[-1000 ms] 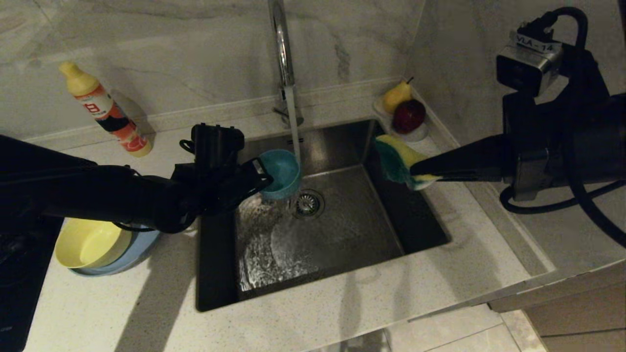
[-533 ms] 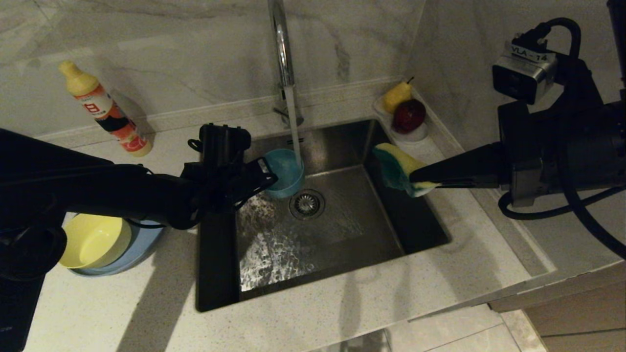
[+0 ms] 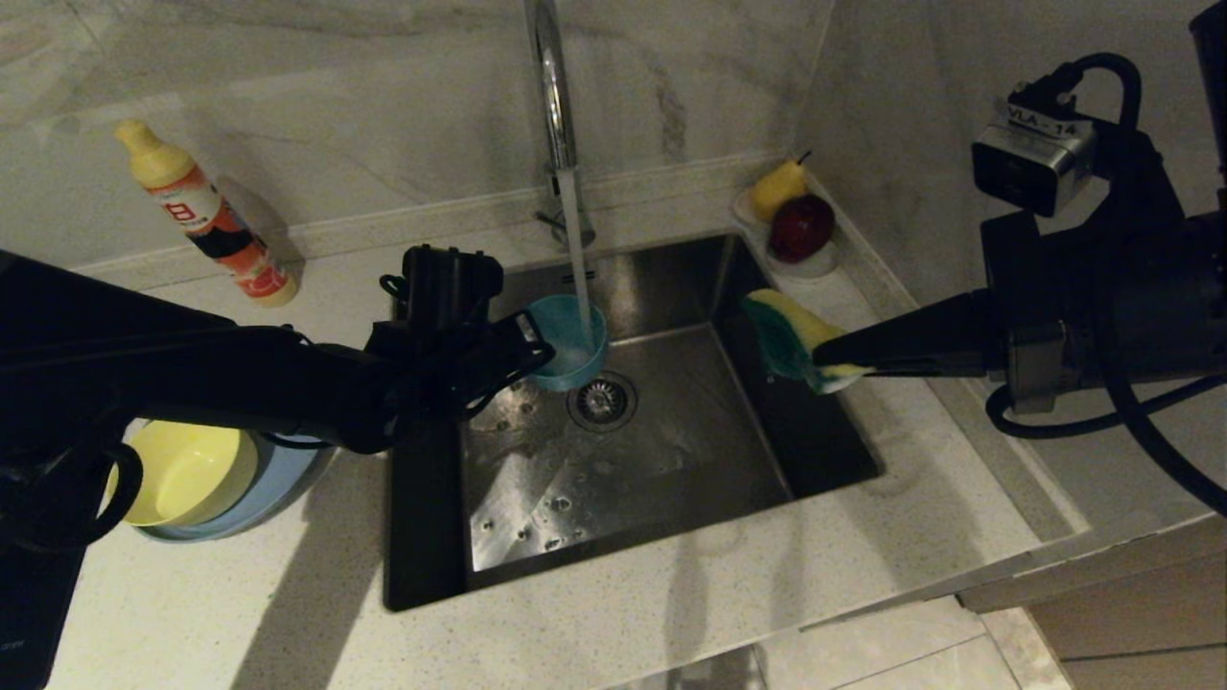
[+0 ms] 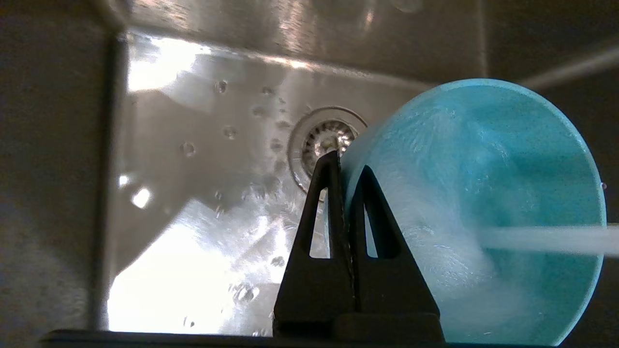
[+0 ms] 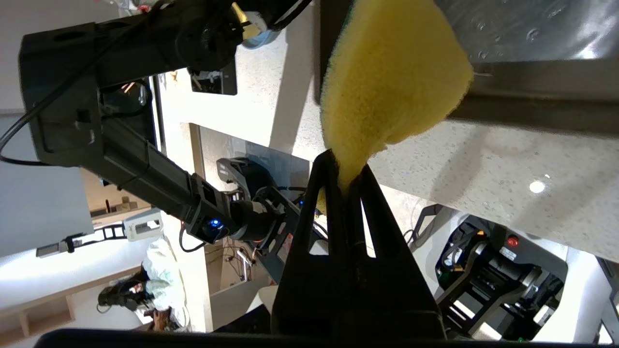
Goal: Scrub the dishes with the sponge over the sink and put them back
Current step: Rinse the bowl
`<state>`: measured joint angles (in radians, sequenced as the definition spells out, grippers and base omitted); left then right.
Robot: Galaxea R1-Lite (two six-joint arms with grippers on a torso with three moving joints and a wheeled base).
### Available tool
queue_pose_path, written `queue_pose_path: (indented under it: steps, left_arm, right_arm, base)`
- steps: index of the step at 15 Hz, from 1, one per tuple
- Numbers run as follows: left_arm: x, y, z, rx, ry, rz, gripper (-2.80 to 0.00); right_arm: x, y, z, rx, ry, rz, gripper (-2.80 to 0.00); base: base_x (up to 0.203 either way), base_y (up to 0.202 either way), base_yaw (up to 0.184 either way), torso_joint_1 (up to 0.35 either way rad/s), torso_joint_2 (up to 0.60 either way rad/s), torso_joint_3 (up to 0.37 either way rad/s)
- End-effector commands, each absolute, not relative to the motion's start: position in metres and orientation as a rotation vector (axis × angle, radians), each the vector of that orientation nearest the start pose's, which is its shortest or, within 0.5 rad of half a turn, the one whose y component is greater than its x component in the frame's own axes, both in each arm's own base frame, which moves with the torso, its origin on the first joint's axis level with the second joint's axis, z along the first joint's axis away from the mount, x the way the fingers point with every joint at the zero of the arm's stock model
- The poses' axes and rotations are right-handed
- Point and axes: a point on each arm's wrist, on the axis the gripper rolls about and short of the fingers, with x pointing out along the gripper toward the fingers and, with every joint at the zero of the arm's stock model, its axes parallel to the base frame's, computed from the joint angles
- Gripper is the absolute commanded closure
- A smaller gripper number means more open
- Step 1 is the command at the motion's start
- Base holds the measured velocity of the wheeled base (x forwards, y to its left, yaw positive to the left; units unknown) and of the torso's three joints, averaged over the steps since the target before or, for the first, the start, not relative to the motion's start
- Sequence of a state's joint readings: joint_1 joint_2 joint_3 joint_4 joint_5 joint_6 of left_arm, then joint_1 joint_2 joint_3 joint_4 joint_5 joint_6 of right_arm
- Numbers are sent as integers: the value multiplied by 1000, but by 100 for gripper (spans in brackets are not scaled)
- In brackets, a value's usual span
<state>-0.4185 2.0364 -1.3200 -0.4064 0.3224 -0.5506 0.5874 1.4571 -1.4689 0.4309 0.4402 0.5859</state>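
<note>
— Where's the teal bowl [image 3: 572, 338]?
— Smooth plastic, rim pinched in the left gripper [image 3: 537, 353] jaws over the steel sink [image 3: 671, 460] (water running in).
— And the sponge [image 3: 791, 333]?
— Soft, squashed in the right gripper [image 3: 826, 356] jaws.

We see the sink [image 3: 690, 450] in brushed steel, wet and glinting, under a glossy chrome tap [image 3: 551, 86]. The teal bowl [image 4: 483, 203] looks like smooth matt plastic. The sponge [image 5: 387, 72] is porous yellow foam. The speckled countertop [image 3: 671, 613] looks like stone.
</note>
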Motion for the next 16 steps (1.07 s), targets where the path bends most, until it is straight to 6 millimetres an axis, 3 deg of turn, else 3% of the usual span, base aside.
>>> queue_pose_path:
  steps: [1,16]
  left_arm:
    - [376,-167,182,-438,303,-27,0]
    - [359,-167,188,-378,284,2,0]
  right_arm:
    - [185,132,333,498,722,844,0]
    - [176,122,337,506,699,841,0]
  base:
    - [0,0,0,0,0,0]
    - [0,0,0,0,0,0]
